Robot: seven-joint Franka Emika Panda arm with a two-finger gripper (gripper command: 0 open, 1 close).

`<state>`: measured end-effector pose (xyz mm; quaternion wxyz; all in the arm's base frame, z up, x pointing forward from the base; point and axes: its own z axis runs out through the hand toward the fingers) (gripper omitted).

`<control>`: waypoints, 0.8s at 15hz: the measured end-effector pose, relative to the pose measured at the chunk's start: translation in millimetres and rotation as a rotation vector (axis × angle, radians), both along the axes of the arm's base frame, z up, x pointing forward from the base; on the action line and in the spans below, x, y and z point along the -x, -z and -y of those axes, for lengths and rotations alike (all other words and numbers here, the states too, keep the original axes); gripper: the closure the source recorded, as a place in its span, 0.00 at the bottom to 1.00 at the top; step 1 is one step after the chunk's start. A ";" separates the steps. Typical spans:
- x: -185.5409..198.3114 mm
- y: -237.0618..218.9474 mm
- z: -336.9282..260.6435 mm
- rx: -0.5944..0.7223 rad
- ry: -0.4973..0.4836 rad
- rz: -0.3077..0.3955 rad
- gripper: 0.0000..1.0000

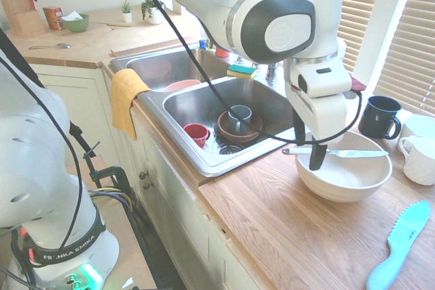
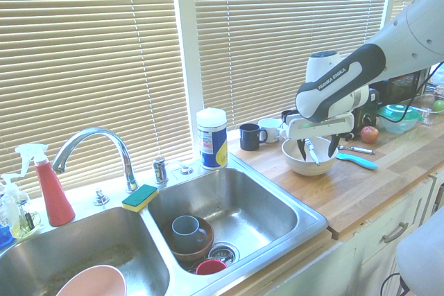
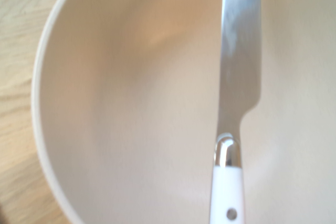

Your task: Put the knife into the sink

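Knife point(image 1: 340, 152): laid across the rim of the white bowl point(image 1: 343, 185), handle toward the sink, blade pointing away from it; seen close in the wrist view point(image 3: 237, 82), silvery blade over the bowl's pale interior, white handle cut off at the picture's edge
End effector point(image 1: 309, 151): lowered at the handle end of the knife, dark fingers seen either side of it over the bowl; from the second exterior view point(image 2: 318, 150) the fingers stand wide apart, not pressed on the handle
Sink point(image 1: 204, 161): beside the bowl on the counter point(image 1: 285, 229), with only a strip of wood between; the near basin holds a grey mug point(image 1: 238, 117) set in a brown bowl point(image 1: 238, 130) and a red cup point(image 1: 197, 134) beside them; a pink bowl point(image 2: 90, 283) lies in the other basin
Around the bowl: dark mug point(image 1: 379, 117) and white cups point(image 1: 418, 147) just behind it; teal plastic knife point(image 1: 401, 246) well apart on the counter
Between bowl and sink: the basin's raised steel rim; faucet point(image 2: 94, 147), sponge point(image 2: 140, 197) and a white canister point(image 2: 211, 138) along the far edge
Elsewhere: yellow cloth point(image 1: 126, 100) draped over the sink's front; red spray bottle point(image 2: 48, 185) at the window
Hard to make out: the handle in the first exterior view, partly covered by a finger; the wrist view is blurred
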<state>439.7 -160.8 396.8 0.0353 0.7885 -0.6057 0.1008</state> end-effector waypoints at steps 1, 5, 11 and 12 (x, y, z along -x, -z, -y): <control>-2.9 3.3 0.8 0.000 -0.001 -0.002 1.00; -10.0 8.3 2.7 0.000 -0.003 -0.006 1.00; -11.8 6.5 2.1 0.002 -0.010 -0.003 1.00; -11.8 6.5 2.1 0.002 -0.010 -0.004 1.00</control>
